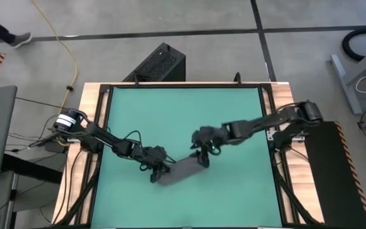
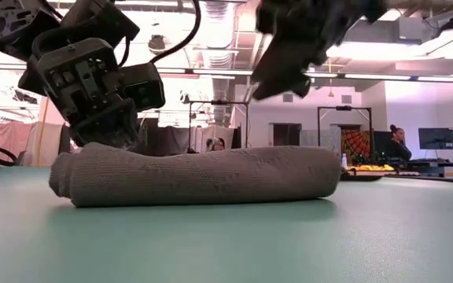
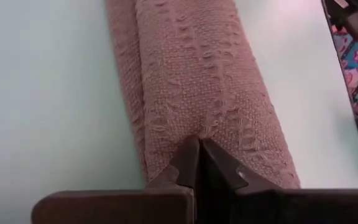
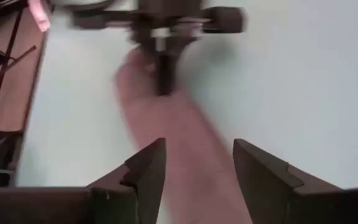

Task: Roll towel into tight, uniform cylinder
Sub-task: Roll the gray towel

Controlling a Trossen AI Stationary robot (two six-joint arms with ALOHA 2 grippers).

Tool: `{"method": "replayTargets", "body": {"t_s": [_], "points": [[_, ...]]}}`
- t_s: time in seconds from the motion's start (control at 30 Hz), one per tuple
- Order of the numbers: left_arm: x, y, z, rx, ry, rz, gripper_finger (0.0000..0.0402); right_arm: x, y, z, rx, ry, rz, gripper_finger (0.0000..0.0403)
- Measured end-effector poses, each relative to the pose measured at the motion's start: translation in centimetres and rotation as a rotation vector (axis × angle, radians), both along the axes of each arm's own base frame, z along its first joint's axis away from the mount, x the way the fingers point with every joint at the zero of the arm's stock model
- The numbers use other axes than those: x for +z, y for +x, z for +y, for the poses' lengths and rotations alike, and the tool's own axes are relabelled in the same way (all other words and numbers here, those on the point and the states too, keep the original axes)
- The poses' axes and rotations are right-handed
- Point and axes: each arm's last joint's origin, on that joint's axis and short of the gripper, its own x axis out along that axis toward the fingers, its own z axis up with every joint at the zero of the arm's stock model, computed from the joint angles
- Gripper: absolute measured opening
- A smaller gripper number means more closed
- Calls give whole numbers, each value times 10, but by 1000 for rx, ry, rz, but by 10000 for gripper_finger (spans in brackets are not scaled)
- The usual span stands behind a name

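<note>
The dark grey towel (image 1: pixel 182 169) lies rolled up as a slim cylinder on the green table top (image 1: pixel 183 114), a little near of the middle; its long side rests on the table (image 2: pixel 203 177). My left gripper (image 1: pixel 157 173) is shut at the roll's left end (image 3: pixel 197 149). My right gripper (image 1: pixel 203 156) is open and hangs above the roll's right end (image 2: pixel 278 79), clear of it. In the right wrist view its fingers (image 4: pixel 197 168) stand on either side of the roll (image 4: pixel 179 137) from above. The white tag is hidden. My left gripper rests its shut fingertips (image 3: pixel 194 155) on the top of the roll near its left end (image 3: pixel 197 127), slanting down from the table's left and lying along the roll. The cloth puckers around the tips. Whether any cloth is caught between them, I cannot tell. The roll lies flat on the table.
A black frame (image 1: pixel 100 127) borders the green top on all sides. A black box (image 1: pixel 161 63) stands on the floor beyond the far edge. Bare green surface lies on the far half of the table. A person (image 2: pixel 395 141) sits in the room behind.
</note>
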Motion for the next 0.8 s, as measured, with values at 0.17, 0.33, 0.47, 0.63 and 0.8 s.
{"method": "replayTargets", "body": {"t_s": [0.17,0.33,0.47,0.63,0.8], "points": [[-4,-6,-8,51,-95,97,0,-20,-16,54,-32,-72,5,202],[-5,-12,-21,58,-226,190,0,-57,-17,85,-155,-156,50,187],[-4,-14,-31,23,-250,185,0,-83,-12,91,-185,-189,94,176],[10,-14,-36,-20,-222,136,0,-100,-1,84,-192,-217,102,164],[36,-19,-33,-29,-156,128,0,-101,10,72,-155,-281,93,156]]}}
